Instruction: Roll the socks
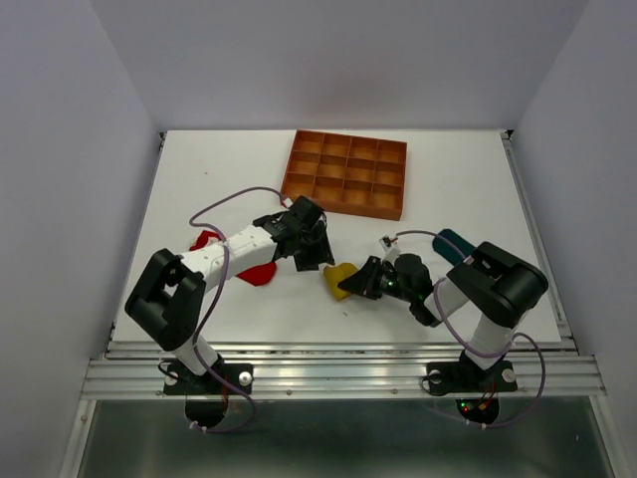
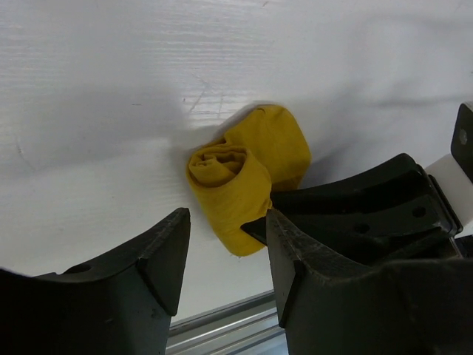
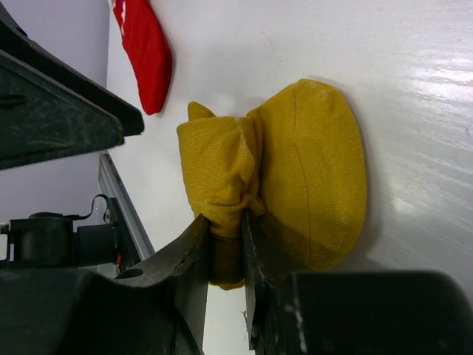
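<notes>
From above, the yellow sock (image 1: 341, 274) lies bunched near the middle of the surface (image 1: 199, 189), at 6 o'clock from the gridded tray (image 1: 346, 174). The red sock (image 1: 255, 272) is flat at its 9 o'clock and the teal sock (image 1: 453, 241) lies at its 3 o'clock, by the right arm. The left tool (image 1: 320, 257) and the right tool (image 1: 356, 283) crowd in on the yellow one from either side. In the left wrist view, the left tool (image 2: 225, 255) stands about half open and empty, its jaws straddling the near end of the partly coiled sock without touching it, while the right tool's tip pokes in from 4 o'clock. In the right wrist view, the right tool (image 3: 224, 248) is nearly closed, gripping the thick roll itself across its 6 o'clock part. That grip looks slight: a tug could slip the fold free and let the coil spring open. With the tools this near each other, the left one closing could strike the right tip rather than catch cloth.
</notes>
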Controlling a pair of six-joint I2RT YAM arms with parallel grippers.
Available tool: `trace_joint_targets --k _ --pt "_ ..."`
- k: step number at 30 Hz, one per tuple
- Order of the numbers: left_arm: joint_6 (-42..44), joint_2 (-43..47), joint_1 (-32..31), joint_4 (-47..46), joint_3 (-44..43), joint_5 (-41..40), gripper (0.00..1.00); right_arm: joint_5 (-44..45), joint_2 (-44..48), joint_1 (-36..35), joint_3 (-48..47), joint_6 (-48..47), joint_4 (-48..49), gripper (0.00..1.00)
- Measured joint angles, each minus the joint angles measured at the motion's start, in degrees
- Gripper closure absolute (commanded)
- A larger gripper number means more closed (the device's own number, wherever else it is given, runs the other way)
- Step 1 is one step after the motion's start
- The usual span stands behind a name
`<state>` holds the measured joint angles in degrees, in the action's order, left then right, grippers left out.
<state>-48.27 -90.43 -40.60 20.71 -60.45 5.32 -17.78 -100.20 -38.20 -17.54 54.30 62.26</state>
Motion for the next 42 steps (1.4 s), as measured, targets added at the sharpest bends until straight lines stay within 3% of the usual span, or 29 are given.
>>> trace_joint_targets --k 8,26,31,37,42 --pt "0.39 -5.57 -2.14 -2.51 0.00 2.34 0.45 -1.31 -1.25 1.46 0.79 2.58 1.86 0.98" --pt "-0.26 -7.76 -3.39 -4.46 -0.02 0.96 0.52 -5.22 -7.34 4.46 2.21 9.18 10.47 0.92" --pt "-1.05 -9.20 -4.37 -4.33 -1.05 -0.94 0.65 -6.05 -8.59 4.48 2.67 10.03 12.85 0.84" --pt "-2.10 -9.94 -4.72 -3.65 -2.56 -1.77 0.99 -6.25 -5.25 4.50 2.54 7.39 8.68 0.69" --pt "-3.08 -11.02 -5.07 -3.30 -4.00 -2.62 1.00 -5.46 1.97 4.55 0.94 1.88 -2.14 0.55"
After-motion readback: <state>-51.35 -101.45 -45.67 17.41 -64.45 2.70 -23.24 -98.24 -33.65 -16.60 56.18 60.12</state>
